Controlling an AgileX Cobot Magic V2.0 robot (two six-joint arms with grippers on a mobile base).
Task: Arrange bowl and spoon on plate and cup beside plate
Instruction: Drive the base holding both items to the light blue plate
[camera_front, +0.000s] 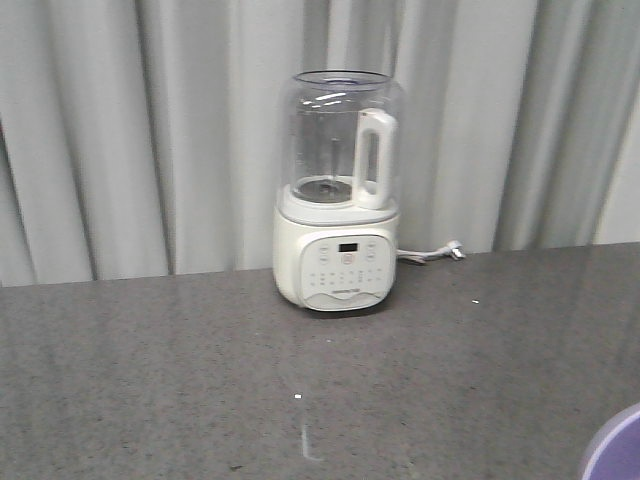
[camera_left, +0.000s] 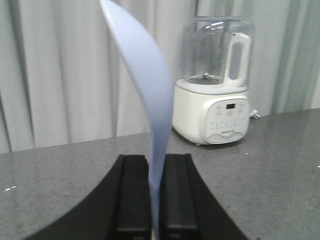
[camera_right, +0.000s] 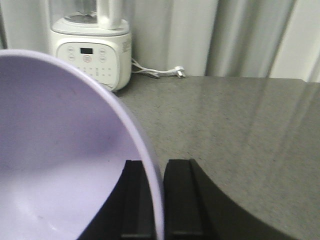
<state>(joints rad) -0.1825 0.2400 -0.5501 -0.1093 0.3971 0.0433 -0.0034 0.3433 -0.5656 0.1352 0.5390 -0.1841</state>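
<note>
**Well, both sides have a grip on something**

On my left gripper (camera_left: 155, 162) the two black fingers (camera_left: 132, 195) are pressed together on the thin edge of the plate (camera_left: 145, 75). No gap shows on either side of it. From my left wrist the plate is seen edge-on, a pale blue sliver that rises from between the pads and curves up and to the left, out past the top of the frame. I cannot tell whether any part of it touches the counter (camera_left: 280, 165).

On my right gripper (camera_right: 156, 170) the fingers (camera_right: 181, 200) are closed on the rim of the bowl (camera_right: 60, 150), one pad inside the wall and one outside. The bowl is tipped so that its smooth lavender inside faces my right wrist and fills the left half of that view. In the front view only a small arc of it shows, at the bottom right corner (camera_front: 615, 450).

Farther out, the grey speckled counter stretches away. A white blender (camera_front: 338, 200) with a clear jug and a button panel stands at its back edge. Its cable (camera_front: 430, 253) lies to one side, plug resting on the counter. Behind it all hangs a pale pleated curtain (camera_front: 120, 130).
</note>
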